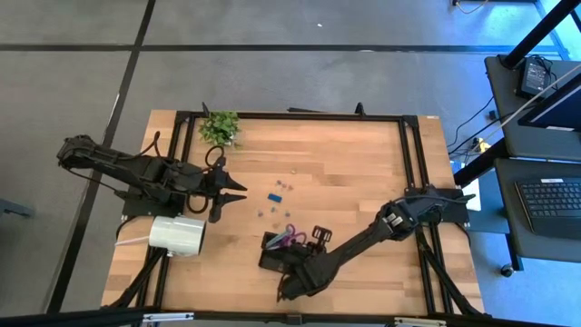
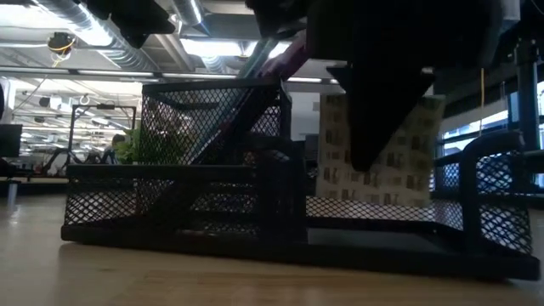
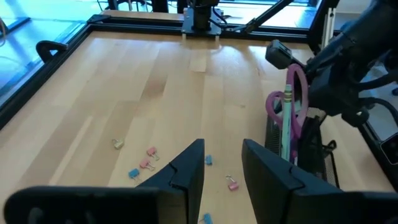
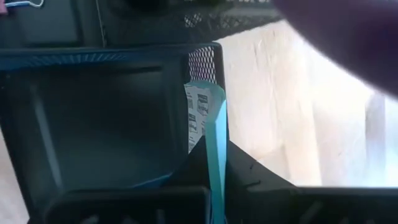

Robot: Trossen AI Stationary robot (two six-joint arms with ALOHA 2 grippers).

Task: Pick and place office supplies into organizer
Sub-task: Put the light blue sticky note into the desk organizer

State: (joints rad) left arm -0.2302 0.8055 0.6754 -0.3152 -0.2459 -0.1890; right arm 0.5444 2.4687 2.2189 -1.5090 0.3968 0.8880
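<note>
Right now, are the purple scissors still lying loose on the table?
No: the left wrist view shows the purple scissors standing handles-up in the organizer; only small clips and a blue block are loose on the wood.

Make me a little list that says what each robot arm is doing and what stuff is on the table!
right pincer: shut on the sticky-note pad, holding it on edge over the organizer
left pincer: open, empty, above the table near the white roll
scissors: standing in the organizer's tall cup
clips and a blue block: scattered loose on the wood
plant: at the table's far edge
</note>
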